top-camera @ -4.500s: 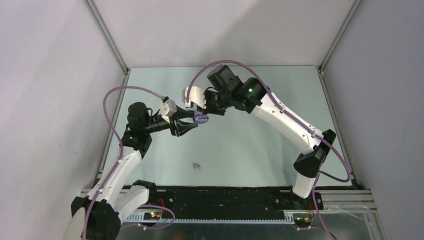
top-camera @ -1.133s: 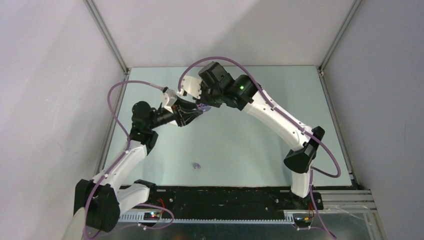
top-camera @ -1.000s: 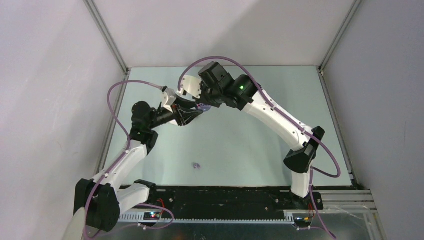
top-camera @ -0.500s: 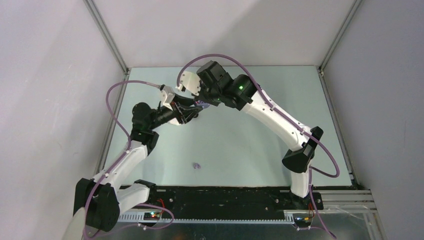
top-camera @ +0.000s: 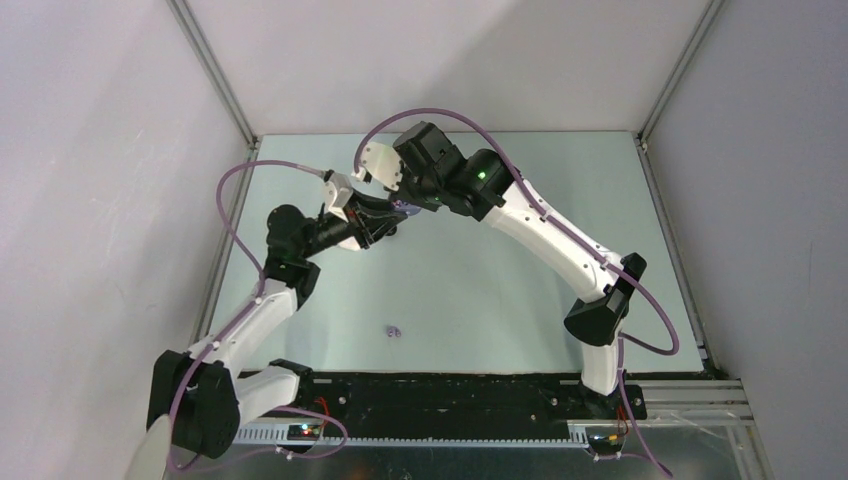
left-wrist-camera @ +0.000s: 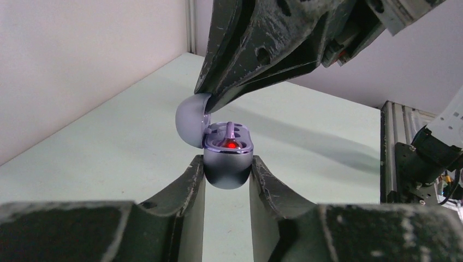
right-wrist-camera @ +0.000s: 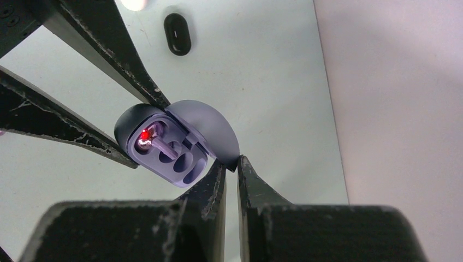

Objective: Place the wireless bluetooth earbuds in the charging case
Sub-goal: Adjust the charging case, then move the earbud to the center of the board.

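Mid-insertion. Left gripper [left-wrist-camera: 226,170] pinches charging case [left-wrist-camera: 228,162], centre frame. Right gripper [right-wrist-camera: 230,162] pinches lid [right-wrist-camera: 210,128] open. One earbud [left-wrist-camera: 230,132] apparently seated. Loose earbud [top-camera: 393,331] lies lower centre. Next: free a claw to fetch it.

Both end effectors [left-wrist-camera: 226,166] [right-wrist-camera: 230,166] clamped, tips close together

Lavender charging case [left-wrist-camera: 227,166], lid [left-wrist-camera: 190,121] open, earbud [left-wrist-camera: 230,132] seemingly seated, second earbud [top-camera: 393,331] lying apart.

The pale green table [top-camera: 520,290] carries a tiny lavender earbud [top-camera: 393,331], lying toward the near edge in front of the arm bases; the right wrist view shows a black oval thing [right-wrist-camera: 177,34] lying flat on it
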